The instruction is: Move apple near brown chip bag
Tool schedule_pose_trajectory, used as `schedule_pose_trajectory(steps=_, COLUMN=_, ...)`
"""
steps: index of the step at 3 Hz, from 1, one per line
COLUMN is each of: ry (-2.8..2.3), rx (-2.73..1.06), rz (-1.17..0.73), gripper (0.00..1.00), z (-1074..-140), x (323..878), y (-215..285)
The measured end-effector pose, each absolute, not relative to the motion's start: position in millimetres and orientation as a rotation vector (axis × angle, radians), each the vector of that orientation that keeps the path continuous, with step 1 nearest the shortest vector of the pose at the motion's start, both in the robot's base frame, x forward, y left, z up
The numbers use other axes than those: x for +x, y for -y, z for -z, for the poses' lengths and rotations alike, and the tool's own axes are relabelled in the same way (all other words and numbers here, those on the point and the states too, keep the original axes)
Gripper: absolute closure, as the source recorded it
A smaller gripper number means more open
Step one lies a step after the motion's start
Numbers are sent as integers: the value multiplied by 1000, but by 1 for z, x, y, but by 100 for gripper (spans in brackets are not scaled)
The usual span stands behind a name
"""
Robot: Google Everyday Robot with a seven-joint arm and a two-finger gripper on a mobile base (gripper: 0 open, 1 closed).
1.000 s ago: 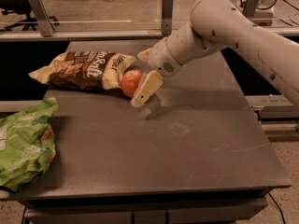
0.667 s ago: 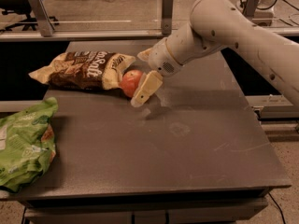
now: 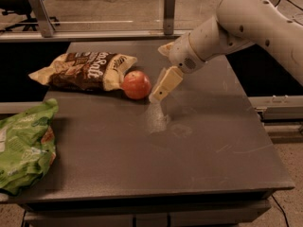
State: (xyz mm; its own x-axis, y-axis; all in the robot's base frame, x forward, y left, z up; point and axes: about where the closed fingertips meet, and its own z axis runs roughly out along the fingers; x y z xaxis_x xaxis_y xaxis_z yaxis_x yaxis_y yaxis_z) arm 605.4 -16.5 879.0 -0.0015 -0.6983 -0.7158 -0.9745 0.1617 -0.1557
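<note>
The table [image 3: 203, 145] has a dark, matt top, smooth but scuffed with pale scratches and one dull shiny patch, and behind it stand brushed-looking metal posts [image 3: 169, 12]. The brown bag [image 3: 85, 70] and the green bag [image 3: 23, 145] are crinkled foil-like plastic with a soft gloss on their folds, while the apple [image 3: 136, 84] has a smooth, slightly waxy skin. The gripper [image 3: 159, 74], just right of the apple with its fingers spread, has cream matt plastic fingers [image 3: 165, 83], and the arm [image 3: 246, 18] is cased in smooth, pale, satin plastic.
</note>
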Motion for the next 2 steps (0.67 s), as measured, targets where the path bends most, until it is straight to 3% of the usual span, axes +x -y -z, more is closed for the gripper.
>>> schedule_pose_trajectory(steps=1, ry=-1802, rx=-1534, rz=-421, gripper=0, z=-893, x=605, y=50)
schedule_pose_trajectory(steps=2, ry=-1801, rx=-1532, rz=-418, gripper=0, z=-894, x=605, y=50)
